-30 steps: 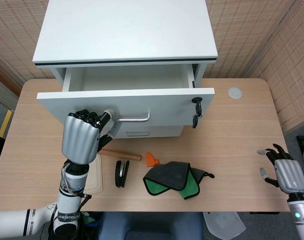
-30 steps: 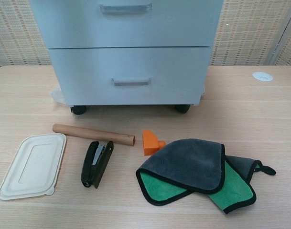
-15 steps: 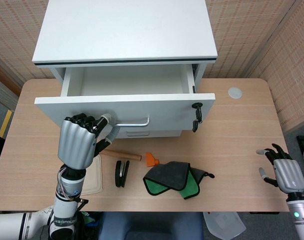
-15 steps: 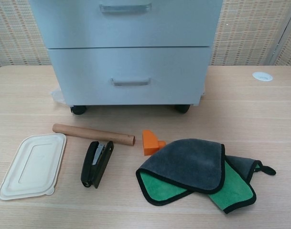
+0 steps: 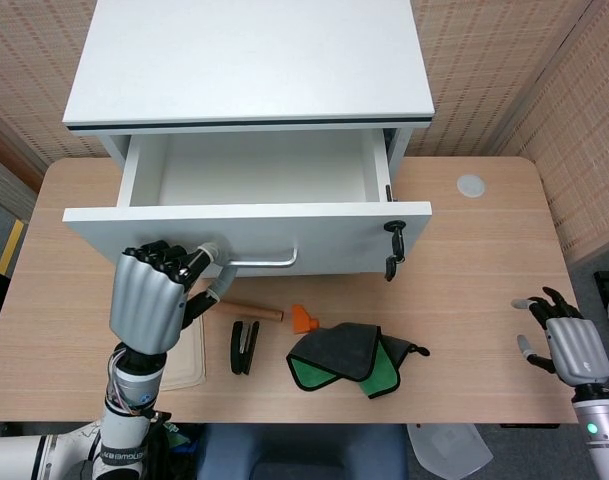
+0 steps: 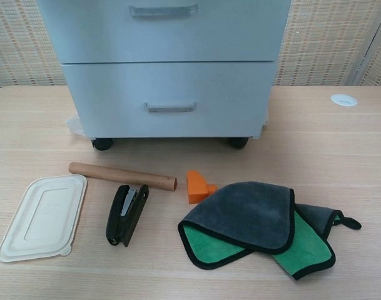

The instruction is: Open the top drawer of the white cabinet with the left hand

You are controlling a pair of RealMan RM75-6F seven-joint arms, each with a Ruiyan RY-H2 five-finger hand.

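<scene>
Near edge of the table (image 6: 340, 162), L to R: cream lid (image 6: 41, 215) flat at the near-left corner, black stapler (image 6: 127, 214) just beside it, grey/green cloth (image 6: 259, 225) folded toward the middle-right. Just behind those, a wooden dowel (image 6: 122, 175) lies slantwise and an orange block (image 6: 197, 186) touches the cloth's left edge. Right hand (image 5: 569, 343) sits at the near-right corner, holding nothing, fingers spread apart, well apart from everything else. Left hand (image 5: 149, 295) is up at the left end of the drawer handle (image 5: 259, 262), fingers curled round the bar, back of hand toward the head cam; not visible in chest view. Top drawer (image 5: 249, 213) of the white cabinet (image 5: 249, 60) is pulled well out, inside showing bare white, front panel overhanging the dowel & lid. Keys (image 5: 392, 245) hang from the lock at the panel's right end. Cabinet stands on black castors at the far-middle of the table; lower drawer fronts closed in chest view. Small white disc (image 5: 470, 185) at the far-right, near the cabinet's right side.
</scene>
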